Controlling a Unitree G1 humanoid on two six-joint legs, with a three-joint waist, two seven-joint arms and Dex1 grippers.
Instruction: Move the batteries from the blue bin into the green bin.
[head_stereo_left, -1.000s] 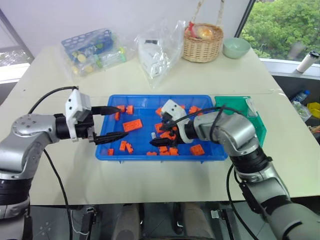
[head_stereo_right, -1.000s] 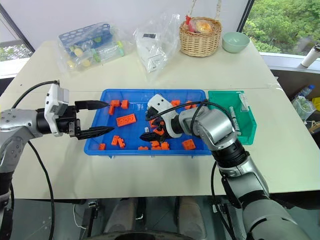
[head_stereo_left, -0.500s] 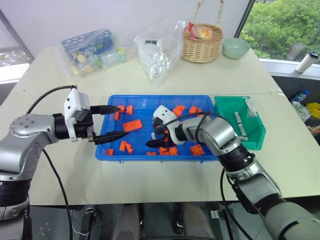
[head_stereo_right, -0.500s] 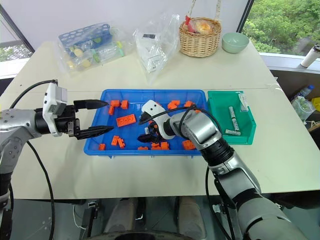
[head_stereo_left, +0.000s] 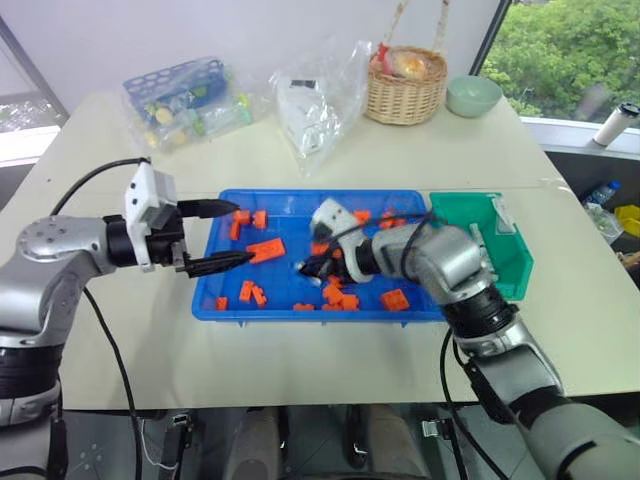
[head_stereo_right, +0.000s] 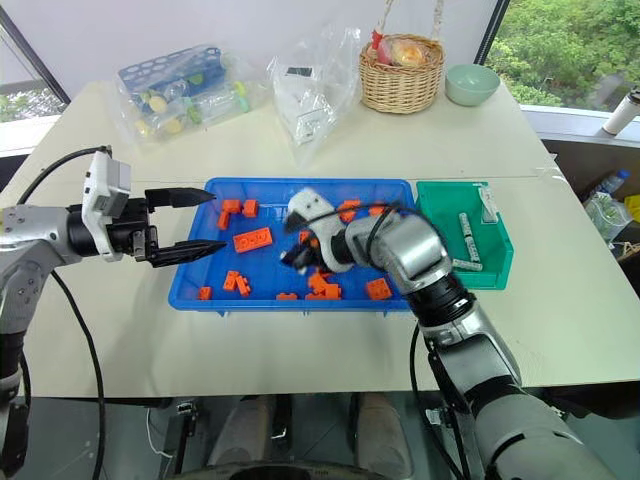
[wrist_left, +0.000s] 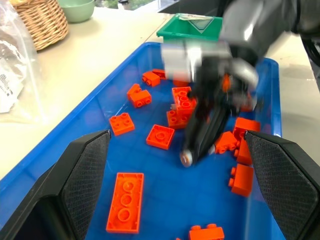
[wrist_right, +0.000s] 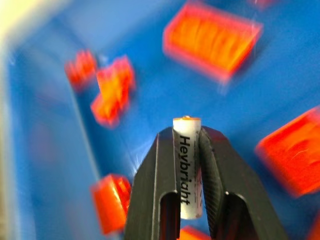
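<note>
The right hand (wrist_right: 187, 150), clamped on a small silver-grey cylindrical battery (wrist_right: 186, 165) lying along its fingers, hangs over the wide blue plastic bin (head_stereo_left: 285, 205), with the dark-green plastic bin (head_stereo_left: 512, 258) off to its right, nearer this arm.

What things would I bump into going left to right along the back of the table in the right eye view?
Blue test-tube rack in a clear bag → crinkly clear plastic bag with white contents → woven wicker basket → pale green bowl.
</note>
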